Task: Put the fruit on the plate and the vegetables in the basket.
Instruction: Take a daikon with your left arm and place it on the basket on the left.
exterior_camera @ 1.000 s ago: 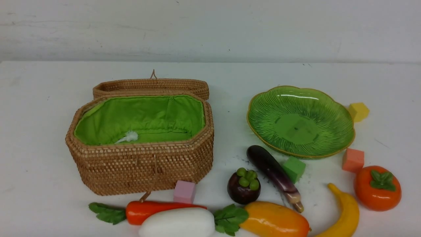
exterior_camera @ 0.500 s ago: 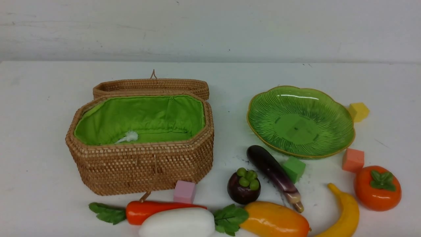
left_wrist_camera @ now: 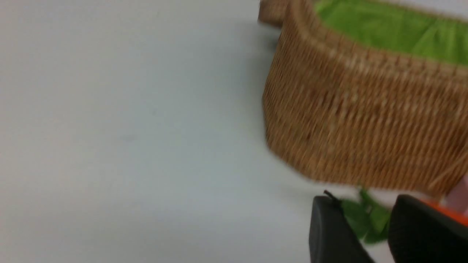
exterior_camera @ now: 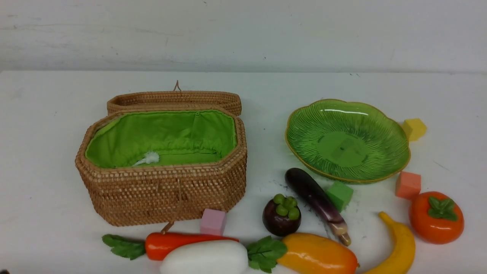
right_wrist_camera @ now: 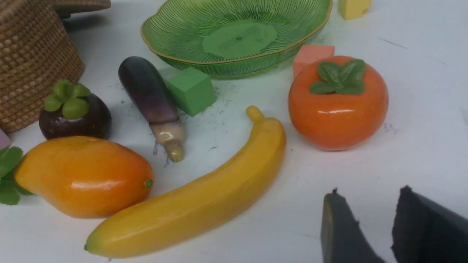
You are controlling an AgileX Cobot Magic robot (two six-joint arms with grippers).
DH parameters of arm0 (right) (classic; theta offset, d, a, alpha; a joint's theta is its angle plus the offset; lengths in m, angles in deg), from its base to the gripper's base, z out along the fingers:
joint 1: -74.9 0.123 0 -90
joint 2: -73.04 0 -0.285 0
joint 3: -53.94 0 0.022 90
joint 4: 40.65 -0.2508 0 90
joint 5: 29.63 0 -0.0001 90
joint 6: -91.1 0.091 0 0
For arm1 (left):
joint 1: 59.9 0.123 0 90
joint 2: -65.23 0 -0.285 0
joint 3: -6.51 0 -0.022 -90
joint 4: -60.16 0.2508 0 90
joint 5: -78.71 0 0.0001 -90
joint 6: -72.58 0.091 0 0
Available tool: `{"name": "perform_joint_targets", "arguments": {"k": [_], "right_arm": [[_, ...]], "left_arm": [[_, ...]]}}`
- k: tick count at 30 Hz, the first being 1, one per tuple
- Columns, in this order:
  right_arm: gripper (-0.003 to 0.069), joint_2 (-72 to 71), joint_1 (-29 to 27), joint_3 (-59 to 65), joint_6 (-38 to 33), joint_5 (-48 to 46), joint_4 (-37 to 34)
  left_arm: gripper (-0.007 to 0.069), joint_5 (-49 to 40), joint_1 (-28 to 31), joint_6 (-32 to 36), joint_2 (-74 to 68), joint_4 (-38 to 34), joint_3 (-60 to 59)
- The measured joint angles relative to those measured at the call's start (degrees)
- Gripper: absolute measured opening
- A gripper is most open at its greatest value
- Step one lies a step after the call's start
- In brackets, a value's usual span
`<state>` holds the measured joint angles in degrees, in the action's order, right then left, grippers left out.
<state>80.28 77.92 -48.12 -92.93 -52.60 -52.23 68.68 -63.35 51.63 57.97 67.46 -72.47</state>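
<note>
**Toy produce lies on table in front of basket and plate**

The basket (exterior_camera: 163,194) stands on the left of the white table (exterior_camera: 45,152). Its lid (exterior_camera: 175,98) is tipped back behind it and the green lining is showing. The plate (exterior_camera: 347,140) sits to the right.

Along the near edge, in front of the basket, lie the carrot (exterior_camera: 179,243) and, nearer the camera, the radish (exterior_camera: 205,258). A pink cube (exterior_camera: 213,221) rests just beside the basket's front wall.

The mango (exterior_camera: 317,254) lies right of the radish's leaves, with the mangosteen (exterior_camera: 281,219) behind it. The eggplant (exterior_camera: 315,199) slants between the mangosteen and the plate, with a green cube (exterior_camera: 339,195) just beside it.

The banana (exterior_camera: 399,247) curves to the right of the mango, and the persimmon (exterior_camera: 436,217) sits farther right. A salmon cube (exterior_camera: 408,184) lies between the persimmon and the plate, and a yellow cube (exterior_camera: 414,128) sits at the plate's far right rim.

In a blurred wrist view, the left gripper (left_wrist_camera: 363,200) hangs low near a corner of the basket. Its jaws are spread with nothing between them, and carrot leaves show beyond. The right gripper (right_wrist_camera: 369,193) also has its jaws spread and grips nothing, above bare table near the banana and persimmon.
</note>
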Motion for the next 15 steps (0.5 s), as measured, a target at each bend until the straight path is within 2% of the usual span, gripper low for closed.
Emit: {"name": "perform_joint_targets", "arguments": {"k": [8,11,15], "right_arm": [[0.0243,0.00,0.00,0.00,0.00,0.00,0.00],[0.0243,0.00,0.00,0.00,0.00,0.00,0.00],[0.0243,0.00,0.00,0.00,0.00,0.00,0.00]], "left_arm": [[0.0239,27.80,0.00,-3.08,0.00,0.00,0.06],[0.0239,26.18,0.00,-3.43,0.00,0.00,2.73],[0.0239,15.70,0.00,-3.69,-2.50,-0.05,13.46]]}}
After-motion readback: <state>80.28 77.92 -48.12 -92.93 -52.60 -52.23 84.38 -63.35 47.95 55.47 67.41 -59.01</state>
